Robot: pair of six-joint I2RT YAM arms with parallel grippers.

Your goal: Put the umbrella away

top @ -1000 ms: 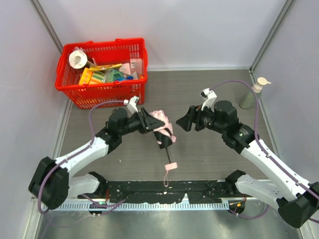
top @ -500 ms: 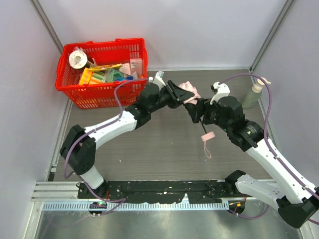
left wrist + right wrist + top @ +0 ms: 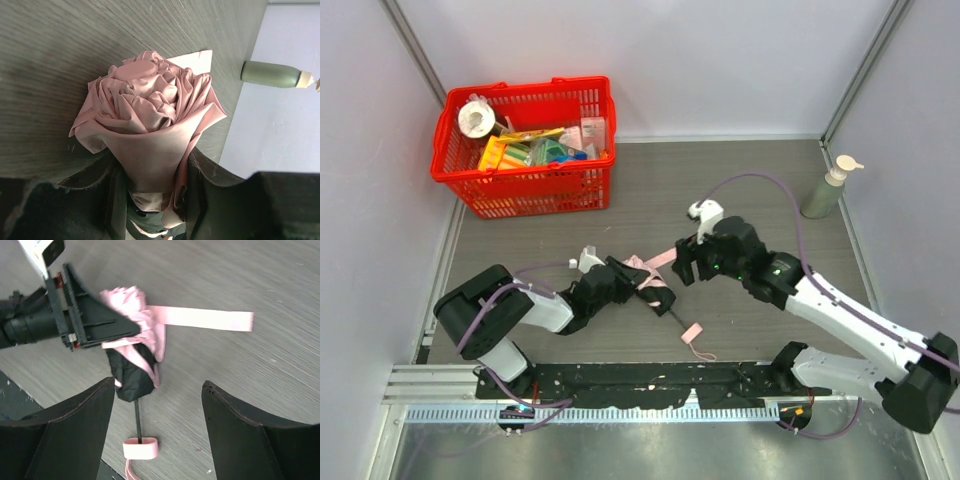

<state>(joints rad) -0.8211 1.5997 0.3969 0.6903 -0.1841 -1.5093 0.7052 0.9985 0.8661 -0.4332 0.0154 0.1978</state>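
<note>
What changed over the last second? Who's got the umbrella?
The left gripper, shut on the umbrella throughout, swung it out toward the far right, then pulled it back to the near side of the table, its handle trailing nearest the bases. The right gripper stayed open, shifting only slightly, and now hovers by the umbrella without gripping. Red basket and pump bottle unchanged.

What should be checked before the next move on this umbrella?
1. Hold: left gripper clamped on the umbrella fabric: ok.
2. Helper: right gripper open and free above it: ok.
3. Length: shaft pushed in: not ok, the handle sits out on bare shaft.
4. Tie strap wrapped round: not ok, it lies loose on the table.
5. Room in the basket: cannot tell.
</note>
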